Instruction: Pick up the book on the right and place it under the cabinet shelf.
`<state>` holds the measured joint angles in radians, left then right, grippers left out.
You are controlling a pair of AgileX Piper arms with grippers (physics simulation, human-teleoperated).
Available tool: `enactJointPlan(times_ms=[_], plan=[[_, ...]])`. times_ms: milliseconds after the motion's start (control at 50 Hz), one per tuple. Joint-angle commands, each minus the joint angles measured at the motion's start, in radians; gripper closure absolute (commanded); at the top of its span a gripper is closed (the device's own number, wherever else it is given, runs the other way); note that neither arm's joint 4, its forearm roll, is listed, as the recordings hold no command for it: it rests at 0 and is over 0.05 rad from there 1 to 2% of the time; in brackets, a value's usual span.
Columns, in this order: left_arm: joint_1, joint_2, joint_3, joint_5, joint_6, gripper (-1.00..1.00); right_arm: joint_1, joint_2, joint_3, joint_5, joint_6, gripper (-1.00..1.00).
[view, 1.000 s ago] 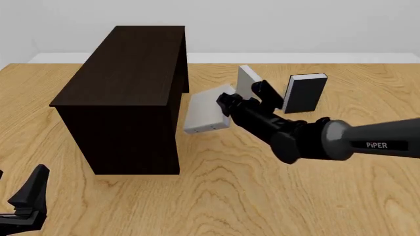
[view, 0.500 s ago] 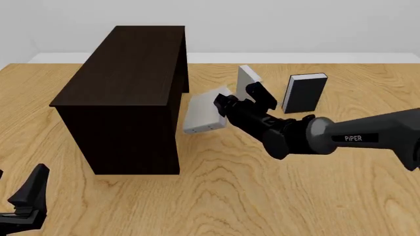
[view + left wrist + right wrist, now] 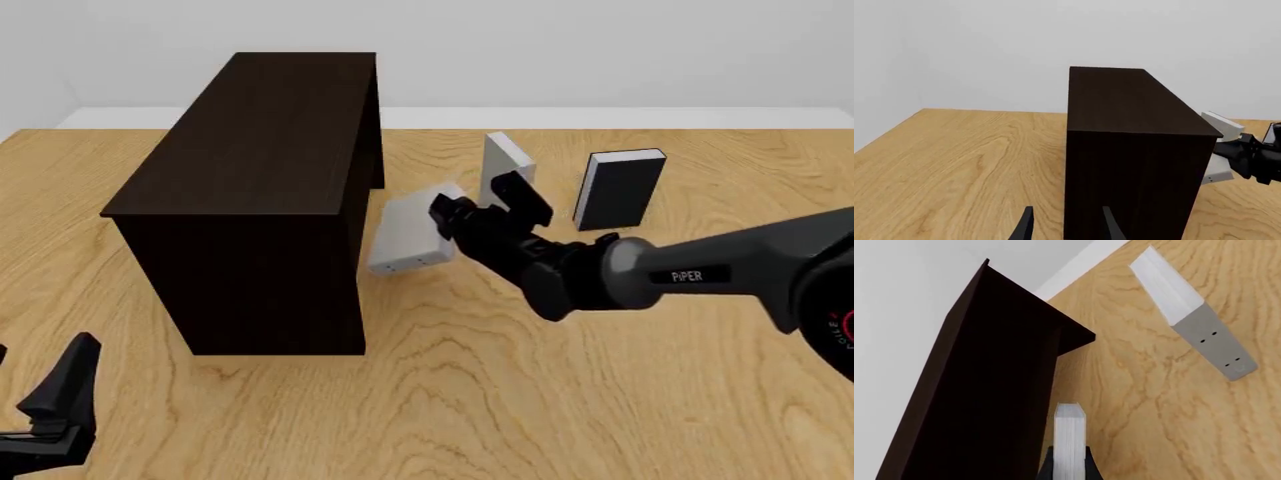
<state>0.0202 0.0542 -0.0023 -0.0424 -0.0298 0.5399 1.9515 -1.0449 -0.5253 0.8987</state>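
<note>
Upright black book (image 3: 618,189), grey book (image 3: 505,165), table (image 3: 534,400)

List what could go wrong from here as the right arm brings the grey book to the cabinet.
1. The book hangs tilted by one edge from the right gripper; it could pivot or slip.
2. It is close to the cabinet shelf side wall; pushing on could jam it there.
3. The other grey book stands upright just behind the gripper and could be knocked over.

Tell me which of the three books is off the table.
The grey book beside the cabinet, held tilted in the right gripper, jaws shut on it. The other grey book and the black-covered book stand upright on the table.
</note>
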Motion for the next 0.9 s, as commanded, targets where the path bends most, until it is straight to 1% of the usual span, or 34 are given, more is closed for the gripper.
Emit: enactJointPlan(times_ms=[20,380,780,800,840,900], plan=[[0.000,0.006,0.000,-0.005,-0.001,-1.00,0.001,0.020,-0.035,-0.005,0.030,1.00],[0.002,0.005,0.000,-0.004,-0.003,-1.00,-0.008,0.064,-0.055,-0.008,0.038,1.00],[0.001,0.009,0.001,-0.009,-0.003,-1.00,-0.024,0.106,-0.084,0.001,0.035,1.00],[0.001,0.019,-0.019,0.002,-0.004,-1.00,-0.024,0.111,-0.085,-0.001,0.036,1.00],[0.001,0.019,-0.020,0.002,-0.003,-1.00,-0.028,0.117,-0.089,0.001,0.037,1.00],[0.001,0.014,0.000,-0.012,-0.003,-1.00,-0.027,0.121,-0.089,-0.001,0.037,1.00]])
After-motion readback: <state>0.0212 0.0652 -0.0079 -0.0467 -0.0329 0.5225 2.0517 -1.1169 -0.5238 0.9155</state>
